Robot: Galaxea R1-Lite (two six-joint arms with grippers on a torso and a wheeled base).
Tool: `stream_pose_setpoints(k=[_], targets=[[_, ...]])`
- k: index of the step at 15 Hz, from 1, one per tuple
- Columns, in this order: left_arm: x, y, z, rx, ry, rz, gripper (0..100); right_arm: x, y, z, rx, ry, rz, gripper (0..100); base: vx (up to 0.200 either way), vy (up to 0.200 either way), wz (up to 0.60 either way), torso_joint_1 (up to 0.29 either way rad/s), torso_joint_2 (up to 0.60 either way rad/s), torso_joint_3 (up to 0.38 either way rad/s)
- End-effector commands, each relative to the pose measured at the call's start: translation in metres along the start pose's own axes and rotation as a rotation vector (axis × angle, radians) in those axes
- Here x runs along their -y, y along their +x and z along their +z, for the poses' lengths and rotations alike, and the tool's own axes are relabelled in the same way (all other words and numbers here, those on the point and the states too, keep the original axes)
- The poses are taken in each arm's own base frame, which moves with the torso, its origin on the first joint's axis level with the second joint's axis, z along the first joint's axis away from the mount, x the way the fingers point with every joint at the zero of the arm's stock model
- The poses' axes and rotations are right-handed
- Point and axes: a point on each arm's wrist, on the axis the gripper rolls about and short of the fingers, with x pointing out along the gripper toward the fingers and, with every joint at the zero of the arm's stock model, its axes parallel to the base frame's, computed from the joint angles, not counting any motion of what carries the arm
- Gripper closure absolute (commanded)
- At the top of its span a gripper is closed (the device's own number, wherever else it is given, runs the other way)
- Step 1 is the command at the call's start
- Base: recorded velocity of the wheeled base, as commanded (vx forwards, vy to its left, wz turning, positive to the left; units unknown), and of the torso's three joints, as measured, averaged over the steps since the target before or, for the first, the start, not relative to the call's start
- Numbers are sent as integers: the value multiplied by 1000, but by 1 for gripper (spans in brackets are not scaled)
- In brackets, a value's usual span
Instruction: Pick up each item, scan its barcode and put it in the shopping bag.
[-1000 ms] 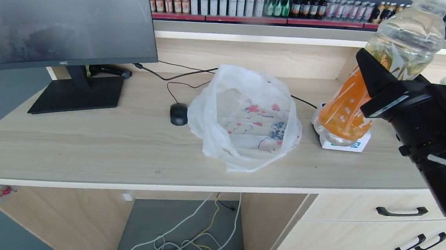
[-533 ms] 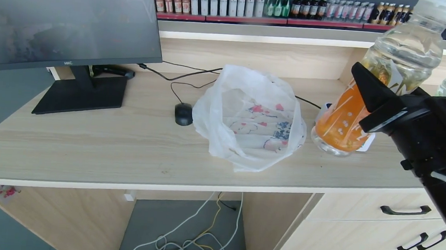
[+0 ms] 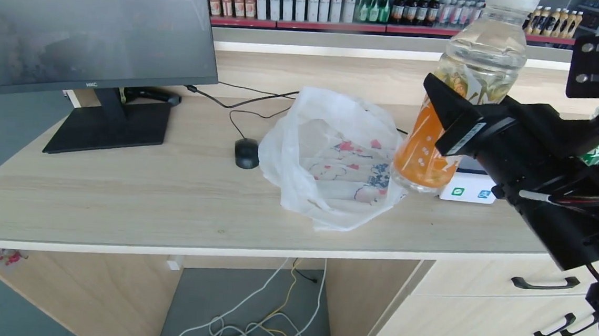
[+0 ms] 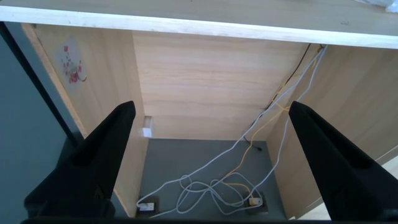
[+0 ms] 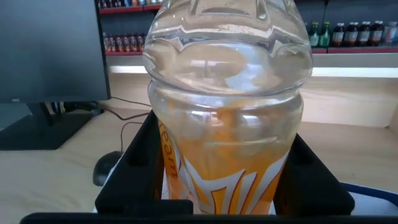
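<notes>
The right tool is clenched on the bottle, gripping it at mid-height across the orange label. This hold keeps the bottle upright and leaves its base free. The bottle hangs at centre right of the head view, just beside the right rim of the shopping bag and in front of the white scanner. This placement suggests a transfer toward the bag mouth, which gapes upward on the counter. Whether the barcode was read cannot be told. The bottle cap is cut off at the top edge, and the bottle hides part of the scanner. The left tool is released, jaws wide apart, parked below the counter edge above loose cables.
</notes>
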Motion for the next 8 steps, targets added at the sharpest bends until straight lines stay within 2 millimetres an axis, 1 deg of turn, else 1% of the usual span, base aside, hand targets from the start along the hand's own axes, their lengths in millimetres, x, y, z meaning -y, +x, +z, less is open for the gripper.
stream_pose_setpoints(k=[1, 2, 6, 7, 8], targets=[[0, 0, 0, 0, -2, 1, 0, -11, 22, -8, -4, 3, 8, 100, 0, 0, 0, 0, 0, 0], [0, 0, 0, 0, -2, 1, 0, -15, 27, -8, 0, 8, 16, 100, 0, 0, 0, 0, 0, 0], [0, 0, 0, 0, -2, 1, 0, -26, 47, -22, -1, 2, 23, 100, 0, 0, 0, 0, 0, 0], [0, 0, 0, 0, 0, -1, 0, -30, 56, -29, 1, 2, 24, 100, 0, 0, 0, 0, 0, 0], [0, 0, 0, 0, -2, 1, 0, -31, 60, -33, 2, 2, 23, 100, 0, 0, 0, 0, 0, 0]])
